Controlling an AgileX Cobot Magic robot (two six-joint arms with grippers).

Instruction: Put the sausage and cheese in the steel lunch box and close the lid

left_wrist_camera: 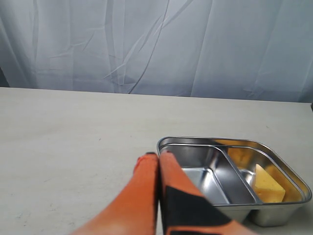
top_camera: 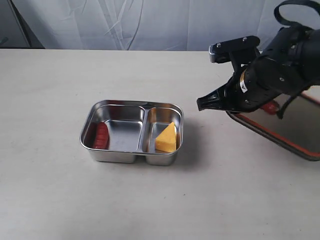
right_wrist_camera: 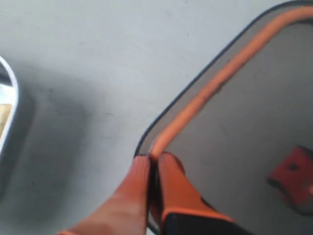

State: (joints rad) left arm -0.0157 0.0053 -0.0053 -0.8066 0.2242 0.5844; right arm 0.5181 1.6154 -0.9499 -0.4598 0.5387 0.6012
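the left pincer (left_wrist_camera: 157, 157) is pressed shut on nothing, high above the table, away from the lunch box (top_camera: 131, 155). the sausage (top_camera: 101, 136) lies in its larger left compartment, the cheese (top_camera: 166, 138) in the smaller right one. the right pincer (top_camera: 201, 105) pinches the lid (top_camera: 300, 125) at a corner rim, apart from the box on its right.

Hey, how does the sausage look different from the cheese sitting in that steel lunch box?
The sausage is red and glossy; the cheese is matte yellow-orange. The sausage is a rounded, elongated piece, while the cheese is a flat-sided triangular wedge. The sausage lies against the outer wall of the larger compartment; the cheese sits in the smaller one. Both are inside the steel lunch box, which is uncovered.
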